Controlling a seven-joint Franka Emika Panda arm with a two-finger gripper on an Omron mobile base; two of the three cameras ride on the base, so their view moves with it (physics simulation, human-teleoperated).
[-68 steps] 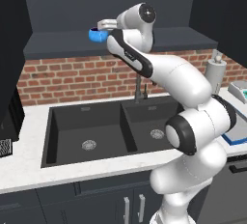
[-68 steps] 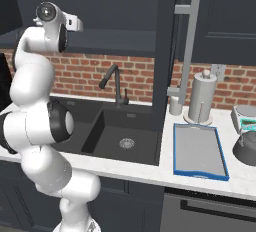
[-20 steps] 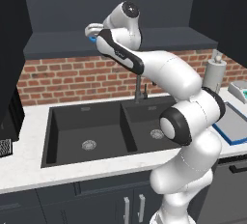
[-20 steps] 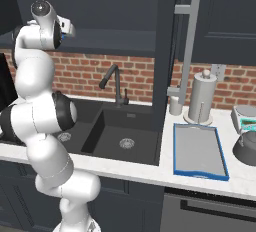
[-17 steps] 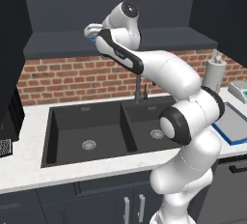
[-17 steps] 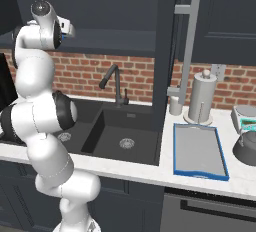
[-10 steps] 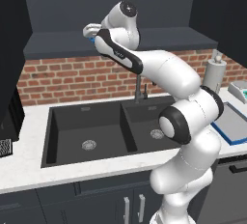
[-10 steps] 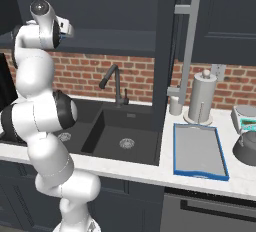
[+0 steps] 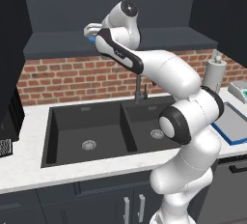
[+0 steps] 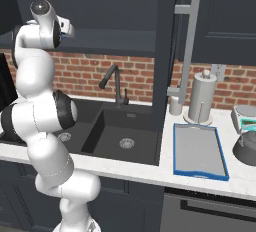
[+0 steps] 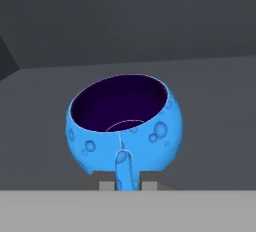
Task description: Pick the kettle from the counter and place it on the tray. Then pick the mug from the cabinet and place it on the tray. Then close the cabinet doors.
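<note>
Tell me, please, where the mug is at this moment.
The mug sits on the cabinet shelf above the sink, right in front of the tool, handle towards it; in the left base view a sliver of blue peeks beside the hand.

Double-bowl black sink (image 9: 91, 133) set into the white worktop, a round drain in each bowl. Dark curved faucet (image 10: 114, 83) at the sink's rear edge, before a red brick backsplash (image 9: 58, 78). Tall pale paper-towel roll (image 10: 202, 98) upright at the back of the worktop, right of the sink. Small white device with a teal screen (image 10: 246, 118) near the worktop's right end. Base cabinets with short silver handles (image 9: 132, 208) below the sink's front edge.
</note>
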